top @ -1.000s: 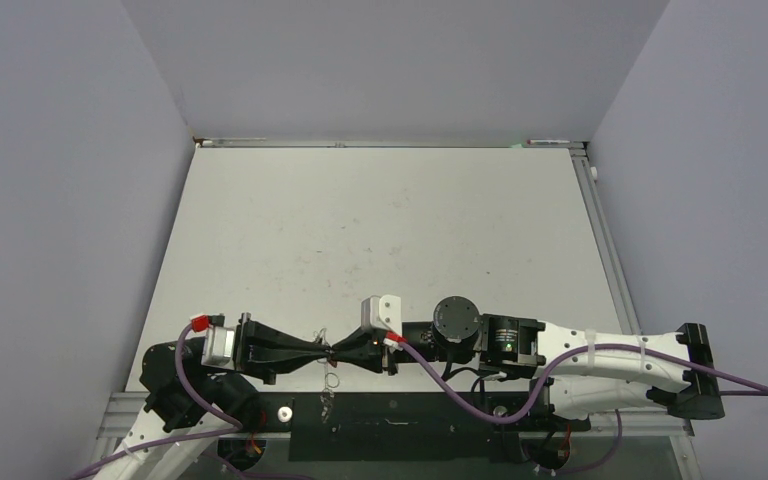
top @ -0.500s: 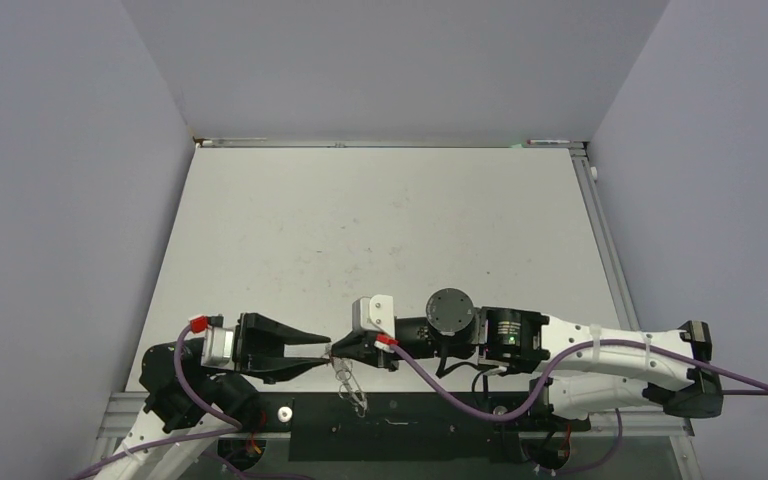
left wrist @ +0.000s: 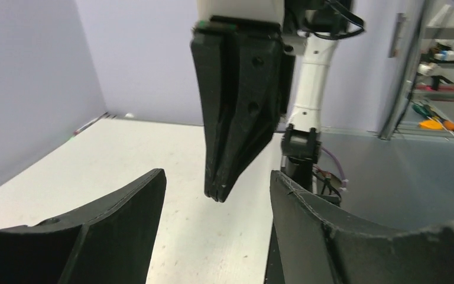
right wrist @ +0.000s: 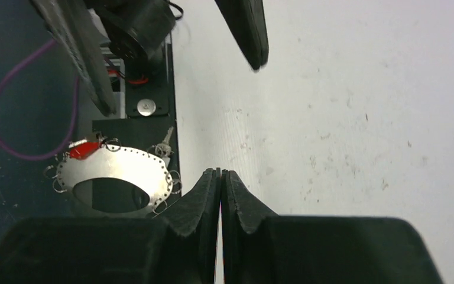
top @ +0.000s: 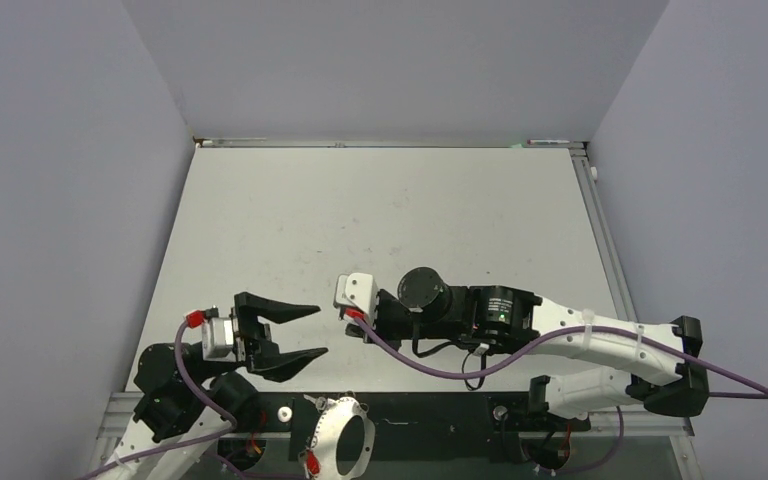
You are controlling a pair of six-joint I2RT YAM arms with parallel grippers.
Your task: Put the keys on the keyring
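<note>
The keyring [right wrist: 124, 168] lies flat on the dark base plate [top: 430, 430], with the red-tagged key [right wrist: 84, 149] and grey key [right wrist: 165, 141] at its rim — attachment not discernible. Beyond the keyring, the left gripper [top: 322, 330] stands spread and empty; the right gripper [right wrist: 220, 173] is pressed together on nothing. Likely next step — grip the keyring rim.

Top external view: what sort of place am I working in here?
Probably a robotics lab test cell: a white table boxed in by plain walls, the left arm and right arm bolted at its near edge, and tools lying outside it.
</note>
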